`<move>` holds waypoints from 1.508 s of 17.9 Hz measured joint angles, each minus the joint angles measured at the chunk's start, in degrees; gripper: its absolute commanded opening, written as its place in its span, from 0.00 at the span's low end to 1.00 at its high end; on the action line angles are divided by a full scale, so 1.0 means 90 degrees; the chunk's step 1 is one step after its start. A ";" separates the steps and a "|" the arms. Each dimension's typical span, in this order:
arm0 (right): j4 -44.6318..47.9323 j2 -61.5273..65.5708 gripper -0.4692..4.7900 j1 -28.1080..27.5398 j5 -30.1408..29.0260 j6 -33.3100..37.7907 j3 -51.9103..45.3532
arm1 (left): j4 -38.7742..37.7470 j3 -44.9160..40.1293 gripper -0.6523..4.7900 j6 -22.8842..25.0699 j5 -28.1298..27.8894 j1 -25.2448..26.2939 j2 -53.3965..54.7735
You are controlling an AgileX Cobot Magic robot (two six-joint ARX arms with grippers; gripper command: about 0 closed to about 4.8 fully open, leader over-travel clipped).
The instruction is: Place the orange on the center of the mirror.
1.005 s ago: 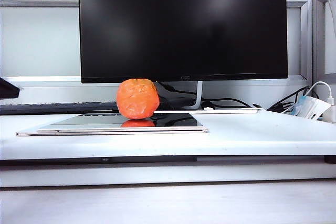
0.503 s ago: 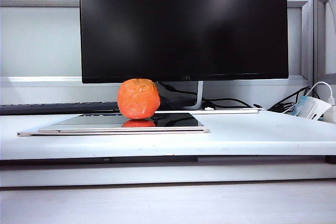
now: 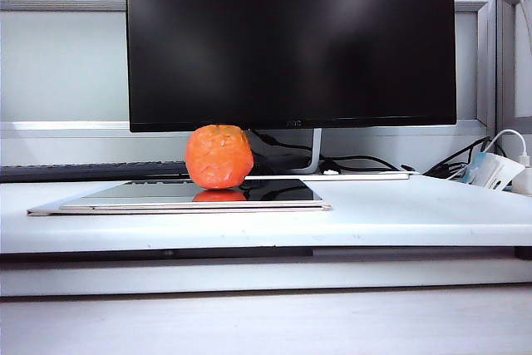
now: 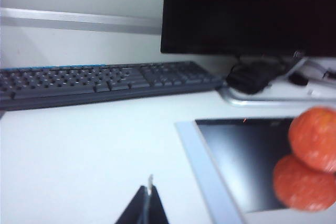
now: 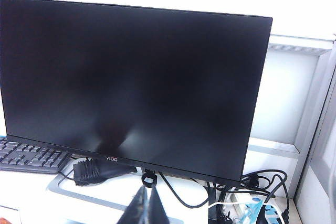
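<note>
While the orange [image 3: 219, 156] sits unmoved on the mirror [image 3: 274, 191], a dark arm tip has left the exterior view's left edge. Both the left gripper [image 4: 148, 203] and the right gripper [image 5: 146, 203] are clenched and empty, so placement looks done.

An office desk: a large black monitor [image 3: 291, 39], a dark keyboard [image 4: 105, 80] and cables [image 5: 262, 182] on a white worktop [image 3: 416, 218].

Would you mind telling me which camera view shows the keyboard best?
The left wrist view: the keyboard lies there nearly whole, its key rows visible, beyond the shut left tool. The exterior view shows only a thin dark edge behind the mirror. The right wrist view catches one corner.
</note>
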 measured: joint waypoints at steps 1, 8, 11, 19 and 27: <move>-0.0002 0.0000 0.09 0.0000 -0.0002 0.0000 0.0000 | -0.0036 -0.0010 0.11 0.0177 0.0000 0.0000 0.0000; -0.0002 0.0000 0.09 0.0002 0.0000 0.0000 0.0000 | -0.0041 -0.0010 0.11 0.0476 -0.0243 0.0000 0.0000; 0.0000 0.0000 0.09 0.0002 0.0000 0.0002 0.0000 | -0.0041 -0.0010 0.11 0.0476 -0.0243 -0.0002 0.0000; -0.0206 -0.0090 0.09 -0.0041 -0.0007 0.0143 0.0000 | -0.0041 -0.0010 0.11 0.0476 -0.0243 -0.0002 0.0000; 0.1035 -0.2378 0.09 -0.2385 -0.1984 0.0976 -0.4308 | -0.0041 -0.0010 0.11 0.0478 -0.0233 -0.0002 0.0000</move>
